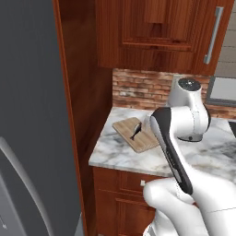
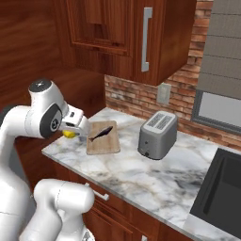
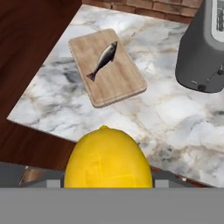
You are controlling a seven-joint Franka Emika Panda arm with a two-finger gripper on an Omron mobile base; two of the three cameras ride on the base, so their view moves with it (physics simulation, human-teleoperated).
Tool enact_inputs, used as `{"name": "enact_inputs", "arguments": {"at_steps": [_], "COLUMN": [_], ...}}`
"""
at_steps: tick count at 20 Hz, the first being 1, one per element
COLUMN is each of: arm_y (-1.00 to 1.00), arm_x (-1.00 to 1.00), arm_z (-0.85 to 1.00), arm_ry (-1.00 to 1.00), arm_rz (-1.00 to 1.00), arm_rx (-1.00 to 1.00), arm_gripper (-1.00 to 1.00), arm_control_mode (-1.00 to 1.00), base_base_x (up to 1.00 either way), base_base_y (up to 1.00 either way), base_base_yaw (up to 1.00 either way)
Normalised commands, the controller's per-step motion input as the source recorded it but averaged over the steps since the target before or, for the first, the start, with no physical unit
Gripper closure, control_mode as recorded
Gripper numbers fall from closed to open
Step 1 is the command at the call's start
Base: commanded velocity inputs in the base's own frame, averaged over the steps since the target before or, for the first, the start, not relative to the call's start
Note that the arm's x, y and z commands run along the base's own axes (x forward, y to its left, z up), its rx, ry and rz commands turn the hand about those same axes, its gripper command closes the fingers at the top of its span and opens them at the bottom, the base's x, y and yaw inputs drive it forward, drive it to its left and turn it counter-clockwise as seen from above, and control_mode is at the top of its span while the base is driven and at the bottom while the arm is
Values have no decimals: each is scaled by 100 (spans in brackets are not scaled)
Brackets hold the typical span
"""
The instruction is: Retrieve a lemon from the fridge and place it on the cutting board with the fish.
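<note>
The yellow lemon (image 3: pixel 108 157) sits between the fingers of my gripper (image 3: pixel 108 181), which is shut on it. In the right base view the lemon (image 2: pixel 69 134) hangs under the gripper (image 2: pixel 74 131), above the counter's left end and just left of the cutting board (image 2: pixel 103 139). The tan cutting board (image 3: pixel 109 65) lies ahead of the lemon with the dark fish (image 3: pixel 103 59) lying diagonally on it. From the left base view the cutting board (image 1: pixel 136 133) and fish (image 1: pixel 136 130) lie left of my arm. The grey fridge (image 1: pixel 27 115) door fills the left side, its curved handle low down.
A grey toaster (image 2: pixel 157 134) stands on the marble counter (image 2: pixel 141 174) right of the board, also the toaster (image 3: pixel 203 48). A dark sink (image 2: pixel 221 188) lies at the far right. Wooden cabinets hang above, and a wood panel separates the counter from the fridge.
</note>
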Motion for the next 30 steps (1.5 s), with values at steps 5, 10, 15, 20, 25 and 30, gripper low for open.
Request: {"name": "enact_inputs", "arguments": {"at_steps": [5, 10, 15, 20, 25, 30], "arm_y": [-12, -3, 0, 0, -6, -9], "arm_x": [49, 41, 43, 51, 47, 44], "arm_z": [-44, -56, -47, -15, -25, -24], "arm_ry": [0, 0, 0, 2, 0, 4], "arm_rz": [4, 5, 7, 9, 18, 16], "arm_rx": [-2, -3, -4, -6, 0, -1], "arm_gripper": [100, 100, 100, 100, 100, 100], "arm_control_mode": [-100, -100, -100, -100, -100, -100], "base_base_x": [0, 0, 0, 0, 0, 0], "base_base_y": [0, 0, 0, 0, 0, 0], "base_base_yaw": [0, 0, 0, 0, 0, 0]}}
